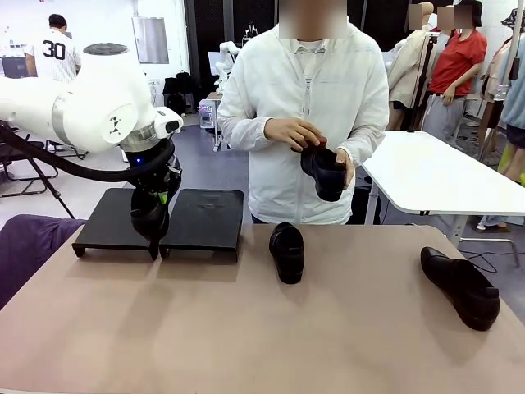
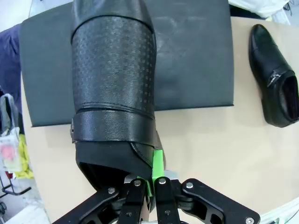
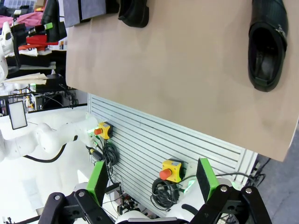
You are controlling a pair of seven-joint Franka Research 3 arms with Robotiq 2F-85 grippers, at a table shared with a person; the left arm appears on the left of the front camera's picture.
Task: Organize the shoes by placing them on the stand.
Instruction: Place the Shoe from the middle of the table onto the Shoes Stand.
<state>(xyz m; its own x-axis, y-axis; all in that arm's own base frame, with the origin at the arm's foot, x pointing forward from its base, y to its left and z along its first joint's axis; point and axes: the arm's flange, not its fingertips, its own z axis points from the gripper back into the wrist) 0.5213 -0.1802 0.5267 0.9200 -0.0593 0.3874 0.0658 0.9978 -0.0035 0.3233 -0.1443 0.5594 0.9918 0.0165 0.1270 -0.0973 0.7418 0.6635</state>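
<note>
My left gripper [image 1: 156, 195] is shut on the heel rim of a black loafer [image 1: 150, 217], which hangs toe-down over the gap between the two black stands [image 1: 205, 215]. In the left wrist view the held shoe [image 2: 114, 84] stretches away from the pinching gripper [image 2: 152, 170] over both stands [image 2: 196, 56]. A second shoe [image 1: 287, 252] lies mid-table, and a third shoe [image 1: 461, 287] at the right. The person holds a fourth shoe [image 1: 324, 171] in both hands. My right gripper [image 3: 151, 179] is open, back off the table's near edge, with nothing between its fingers.
The tan table [image 1: 246, 328] has free room in front. A purple cloth [image 1: 29, 242] lies at its left edge. A white table [image 1: 443, 172] stands behind at the right. Below the table edge, a slatted panel carries yellow stop buttons [image 3: 170, 169].
</note>
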